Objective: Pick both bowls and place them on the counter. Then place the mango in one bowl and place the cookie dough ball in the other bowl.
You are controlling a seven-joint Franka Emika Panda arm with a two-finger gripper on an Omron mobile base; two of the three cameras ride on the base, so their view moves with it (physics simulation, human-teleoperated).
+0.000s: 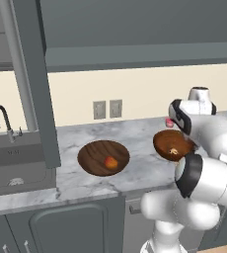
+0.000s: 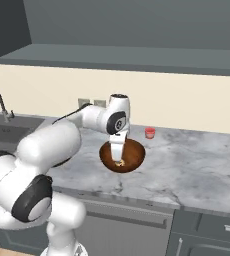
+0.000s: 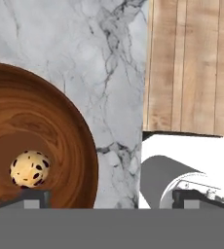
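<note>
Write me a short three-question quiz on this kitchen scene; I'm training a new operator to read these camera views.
1. True or false: the mango lies in the dark brown bowl.
2. What sits in the reddish-brown bowl? A) red cup B) cookie dough ball C) nothing
3. Is the gripper open or shut?

Key: 1 true. 2 B, the cookie dough ball. 3 open, gripping nothing.
</note>
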